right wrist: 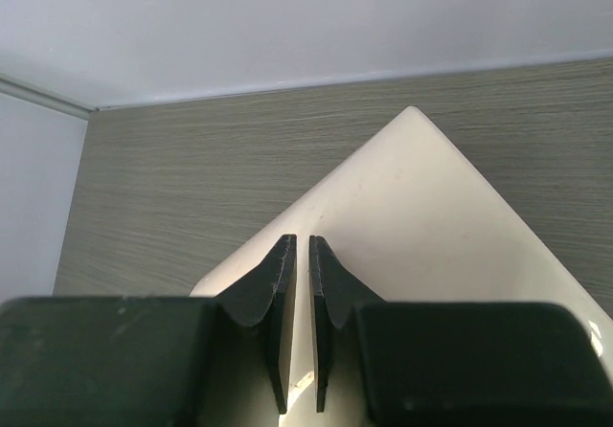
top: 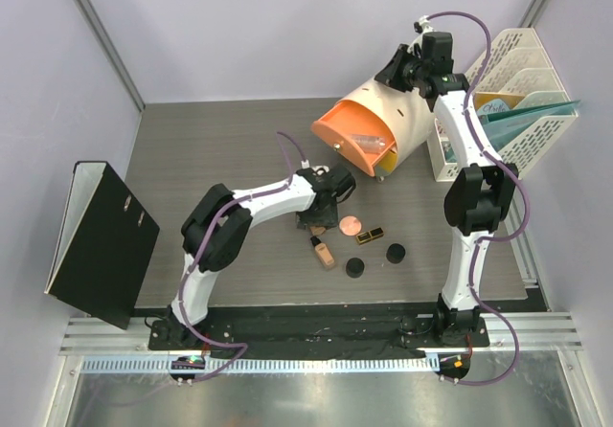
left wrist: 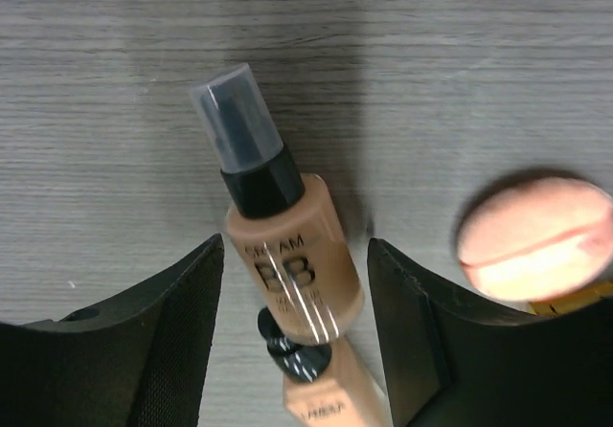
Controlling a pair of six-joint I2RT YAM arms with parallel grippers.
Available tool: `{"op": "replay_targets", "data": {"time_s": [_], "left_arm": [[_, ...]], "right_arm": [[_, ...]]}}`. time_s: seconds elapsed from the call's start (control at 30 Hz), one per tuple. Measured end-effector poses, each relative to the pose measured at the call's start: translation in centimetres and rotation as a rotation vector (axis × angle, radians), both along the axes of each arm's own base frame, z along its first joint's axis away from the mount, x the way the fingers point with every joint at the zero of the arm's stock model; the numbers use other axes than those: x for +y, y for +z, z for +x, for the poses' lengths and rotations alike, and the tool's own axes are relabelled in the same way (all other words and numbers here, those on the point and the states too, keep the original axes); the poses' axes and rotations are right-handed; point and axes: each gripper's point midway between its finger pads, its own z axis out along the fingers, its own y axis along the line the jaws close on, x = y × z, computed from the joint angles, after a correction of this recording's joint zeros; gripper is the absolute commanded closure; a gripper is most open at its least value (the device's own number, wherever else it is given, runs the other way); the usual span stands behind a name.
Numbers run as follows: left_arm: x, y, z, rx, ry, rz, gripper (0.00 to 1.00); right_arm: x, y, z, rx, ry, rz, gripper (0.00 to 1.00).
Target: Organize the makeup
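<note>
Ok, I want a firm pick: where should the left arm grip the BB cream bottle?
I'd take the BB cream bottle by its beige body, from straight above, jaws closing across its width: it lies flat, and the body is broader than the neck.

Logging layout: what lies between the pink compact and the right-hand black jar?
The black-gold lipstick lies there, shown in the top external view.

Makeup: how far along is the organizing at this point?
Done: one clear bottle lies in the open orange drawer of the tilted drum box, which the right gripper pinches. In hand: the left gripper is open around a beige bottle, not closed on it. Left: the second beige bottle, pink compact, lipstick and two black jars lie on the table.
</note>
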Motion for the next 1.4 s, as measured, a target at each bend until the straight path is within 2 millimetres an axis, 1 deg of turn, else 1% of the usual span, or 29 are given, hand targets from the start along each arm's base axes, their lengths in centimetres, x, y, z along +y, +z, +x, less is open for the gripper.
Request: {"op": "replay_targets", "data": {"time_s": [0.07, 0.1, 0.17, 0.2, 0.23, 0.5, 0.6, 0.67, 0.7, 0.77, 0.83, 0.87, 0.9, 1.0, 1.07, 1.1, 1.17, 1.27, 1.33, 1.37, 1.4], "left_arm": [[0.1, -0.9, 0.0, 0.010, 0.014, 0.015, 0.49], [0.1, -1.1, 0.0, 0.011, 0.021, 0.017, 0.60], [0.1, -0.9, 0.3, -0.002, 0.032, 0.018, 0.76], [0.2, -0.9, 0.4, -0.008, 0.036, 0.023, 0.93], [0.3, -0.9, 0.5, -0.012, 0.036, 0.027, 0.99], [0.9, -0.9, 0.5, -0.028, 0.042, 0.049, 1.00], [2.6, -0.6, 0.0, -0.037, 0.062, 0.092, 1.00], [4.2, 0.4, -0.3, -0.059, 0.077, 0.135, 1.00], [4.9, 1.4, -0.3, -0.078, 0.085, 0.147, 1.00], [5.9, 4.2, 0.2, -0.137, 0.111, 0.139, 1.00], [6.7, 7.9, 1.2, -0.206, 0.154, 0.108, 1.00], [7.1, 10.4, 2.1, -0.251, 0.180, 0.083, 1.00], [7.2, 12.3, 2.9, -0.289, 0.201, 0.058, 1.00], [7.4, 19.0, 5.9, -0.429, 0.263, -0.034, 1.00], [7.3, 22.4, 7.3, -0.500, 0.286, -0.087, 1.00], [7.1, 23.7, 7.7, -0.525, 0.285, -0.112, 1.00], [6.3, 25.6, 8.3, -0.560, 0.277, -0.166, 1.00], [4.6, 27.5, 9.0, -0.588, 0.246, -0.246, 1.00], [2.7, 28.8, 9.8, -0.606, 0.212, -0.324, 1.00], [1.9, 29.1, 10.1, -0.610, 0.200, -0.350, 1.00], [0.8, 29.5, 10.6, -0.617, 0.183, -0.392, 1.00]], "right_arm": [[0.1, 0.0, 0.0, 0.002, 0.004, 0.006, 0.83], [0.1, 0.0, 0.0, 0.003, 0.005, 0.008, 0.83], [0.2, 0.0, 0.0, 0.003, 0.009, 0.012, 0.83], [0.3, 0.0, 0.0, 0.003, 0.010, 0.013, 0.83], [0.3, 0.0, 0.0, 0.003, 0.012, 0.013, 0.83], [0.4, 0.0, -0.2, 0.006, 0.020, 0.017, 0.83], [0.4, 0.0, -0.2, 0.006, 0.021, 0.017, 0.83], [0.4, 0.0, -0.2, 0.007, 0.021, 0.018, 0.83], [0.4, 0.0, -0.2, 0.007, 0.021, 0.018, 0.83], [0.5, 0.0, -0.2, 0.007, 0.022, 0.019, 0.83], [0.5, 0.0, -0.2, 0.008, 0.023, 0.020, 0.83], [0.5, 0.0, -0.2, 0.009, 0.023, 0.021, 0.83], [0.5, 0.0, -0.2, 0.009, 0.023, 0.021, 0.83], [0.5, 0.0, -0.2, 0.009, 0.023, 0.021, 0.83], [0.5, 0.0, -0.2, 0.010, 0.023, 0.021, 0.83], [0.5, 0.0, -0.2, 0.010, 0.023, 0.021, 0.83], [0.5, 0.0, -0.2, 0.010, 0.023, 0.021, 0.83], [0.5, 0.0, -0.2, 0.010, 0.023, 0.021, 0.83], [0.5, 0.0, -0.2, 0.010, 0.023, 0.021, 0.83], [0.5, 0.0, -0.2, 0.010, 0.023, 0.022, 0.83], [0.5, 0.0, -0.2, 0.010, 0.023, 0.021, 0.83]]}}
